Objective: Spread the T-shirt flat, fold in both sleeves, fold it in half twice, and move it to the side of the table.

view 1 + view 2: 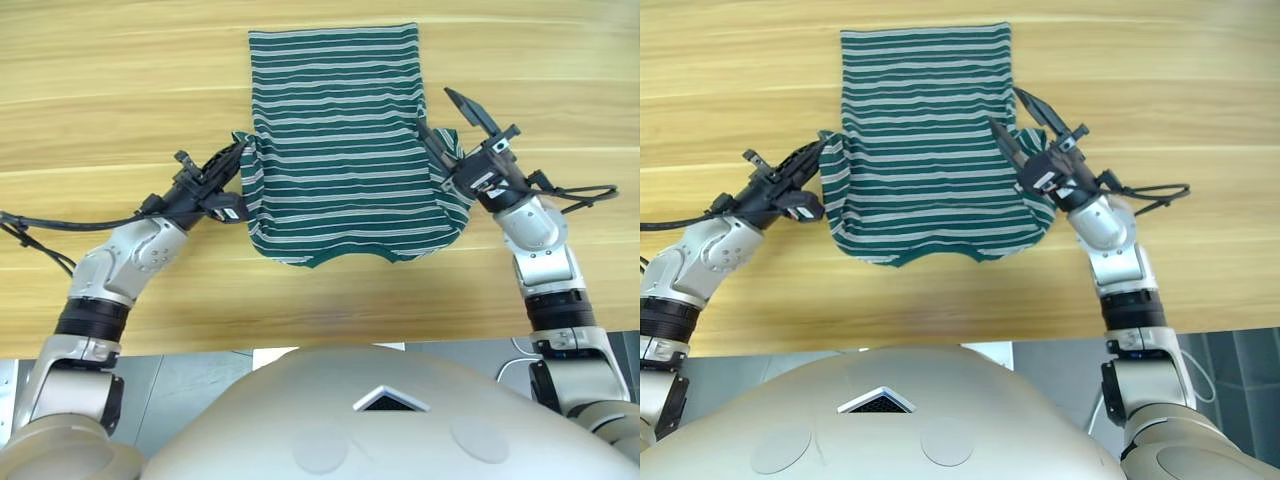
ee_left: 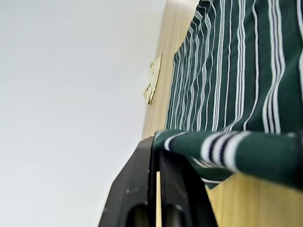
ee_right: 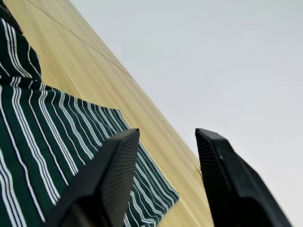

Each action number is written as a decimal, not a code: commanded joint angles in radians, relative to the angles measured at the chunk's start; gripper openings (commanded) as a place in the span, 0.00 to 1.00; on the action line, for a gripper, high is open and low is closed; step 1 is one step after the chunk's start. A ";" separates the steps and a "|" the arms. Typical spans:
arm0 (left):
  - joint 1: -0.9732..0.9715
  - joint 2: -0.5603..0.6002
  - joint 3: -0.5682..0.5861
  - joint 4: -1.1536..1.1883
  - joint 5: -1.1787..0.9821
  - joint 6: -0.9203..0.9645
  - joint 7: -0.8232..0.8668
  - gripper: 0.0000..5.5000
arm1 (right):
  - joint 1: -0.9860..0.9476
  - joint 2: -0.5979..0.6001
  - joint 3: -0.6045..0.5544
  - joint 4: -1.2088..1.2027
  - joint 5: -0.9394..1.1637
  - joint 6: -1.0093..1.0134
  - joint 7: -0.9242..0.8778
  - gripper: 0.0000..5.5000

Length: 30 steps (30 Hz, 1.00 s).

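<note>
A green T-shirt (image 1: 335,130) with white stripes lies on the wooden table (image 1: 120,80), hem at the far side and collar toward me. My left gripper (image 1: 232,165) is at the shirt's left edge, shut on the bunched left sleeve (image 2: 227,151), which drapes over its fingertips (image 2: 158,146). My right gripper (image 1: 435,107) stands open at the shirt's right edge, fingers raised above the cloth with nothing between them. In the right wrist view the two fingers (image 3: 113,175) are wide apart over the striped fabric (image 3: 47,142). The right sleeve (image 1: 452,205) lies crumpled beside that wrist.
Bare wood stretches to both sides of the shirt and beyond it. The table's front edge (image 1: 200,352) runs just under my forearms. Black cables (image 1: 575,192) loop from both wrists. A small pale scrap (image 2: 151,80) sits at the table's far edge.
</note>
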 commanded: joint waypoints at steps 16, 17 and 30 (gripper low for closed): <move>-0.144 -0.125 -0.170 0.224 0.022 -0.042 -0.047 0.23 | -0.001 -0.001 0.000 0.021 -0.014 -0.013 0.000 0.40; -0.145 -0.127 -0.171 0.234 0.008 -0.042 -0.060 0.26 | 0.000 -0.002 -0.001 0.018 -0.013 -0.012 0.000 0.40; -0.100 -0.121 -0.150 0.186 -0.030 -0.086 -0.003 0.57 | -0.010 -0.171 -0.199 0.055 -0.279 0.081 -0.225 0.40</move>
